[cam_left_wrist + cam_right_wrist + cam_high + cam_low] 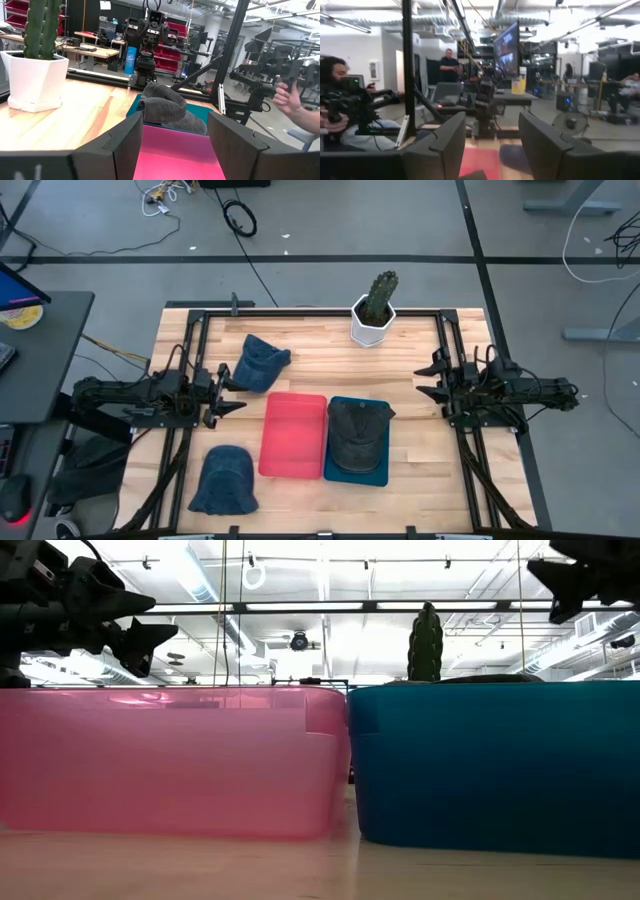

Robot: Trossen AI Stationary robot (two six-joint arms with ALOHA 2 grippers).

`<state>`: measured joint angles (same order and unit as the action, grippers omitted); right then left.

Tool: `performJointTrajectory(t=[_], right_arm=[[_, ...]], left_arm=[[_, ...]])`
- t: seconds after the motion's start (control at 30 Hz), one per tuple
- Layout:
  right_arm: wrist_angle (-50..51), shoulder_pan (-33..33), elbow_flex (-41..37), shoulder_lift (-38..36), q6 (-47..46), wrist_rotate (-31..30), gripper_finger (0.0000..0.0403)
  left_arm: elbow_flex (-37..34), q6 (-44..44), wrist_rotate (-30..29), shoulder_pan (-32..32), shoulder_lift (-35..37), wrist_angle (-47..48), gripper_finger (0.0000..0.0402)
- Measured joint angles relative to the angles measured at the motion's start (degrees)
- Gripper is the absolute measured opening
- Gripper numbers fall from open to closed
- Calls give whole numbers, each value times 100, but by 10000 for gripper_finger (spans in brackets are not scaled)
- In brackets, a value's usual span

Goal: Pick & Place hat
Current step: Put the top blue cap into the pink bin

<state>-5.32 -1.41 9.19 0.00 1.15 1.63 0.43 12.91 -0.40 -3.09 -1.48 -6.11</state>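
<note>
Wooden table: two soft, light denim hats remain; the far hat is best pinched at its brim. Left gripper and right gripper are spread, empty.

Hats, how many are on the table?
3. One blue hat lies near the left hand. Another blue hat sits at the table's front left corner. A dark hat is in the blue bin. None seems hidden.

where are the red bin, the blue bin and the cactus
red bin (292, 435), high view, bare floor
blue bin (355, 473), high view, front rim
cactus (379, 295), high view, green stem
</note>
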Motion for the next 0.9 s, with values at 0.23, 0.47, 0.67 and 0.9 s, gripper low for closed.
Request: performJointTrajectory(t=[0.23, 0.47, 0.67, 0.9], right_arm=[[264, 0, 2, -1, 93, -70, 187], [1035, 0, 2, -1, 148, -172, 187], [1868, 0, 2, -1, 255, -646, 187], [2150, -1, 2, -1, 686, -790, 187]], left_arm=[[2, 4, 2, 0, -2, 46, 227], [0, 0, 15, 1, -1, -322, 227], [1, 202, 17, -2, -1, -584, 227], [2, 628, 17, -2, -2, -623, 227]])
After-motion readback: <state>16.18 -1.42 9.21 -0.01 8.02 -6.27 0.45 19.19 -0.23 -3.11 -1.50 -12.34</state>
